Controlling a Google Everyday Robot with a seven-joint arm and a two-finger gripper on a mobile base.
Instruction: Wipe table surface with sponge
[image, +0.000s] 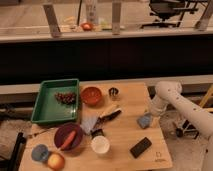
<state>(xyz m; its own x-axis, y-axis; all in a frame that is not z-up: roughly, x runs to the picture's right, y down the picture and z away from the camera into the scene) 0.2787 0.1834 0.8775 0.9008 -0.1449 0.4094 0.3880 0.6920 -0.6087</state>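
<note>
Gripper (149, 115): right of the frame's centre, low over the right edge of the table, at the end of the white arm (167, 96) that reaches in from the right.
Grip: cannot tell whether it is closed on anything.
Sponge (144, 121): blue-grey block on the table surface (125, 132), right at the gripper's tip.
Black slab (140, 147): lies flat below the sponge, apart from it.
White cup (100, 144): lower centre, upright.
Orange bowl (91, 95): upper centre of the tabletop.
Small metal cup (113, 93): just right of the bowl.
Green tray (37, 107): left side, holding a dark fruit cluster (65, 97).
Blue disc (40, 153): lower left corner.
</note>
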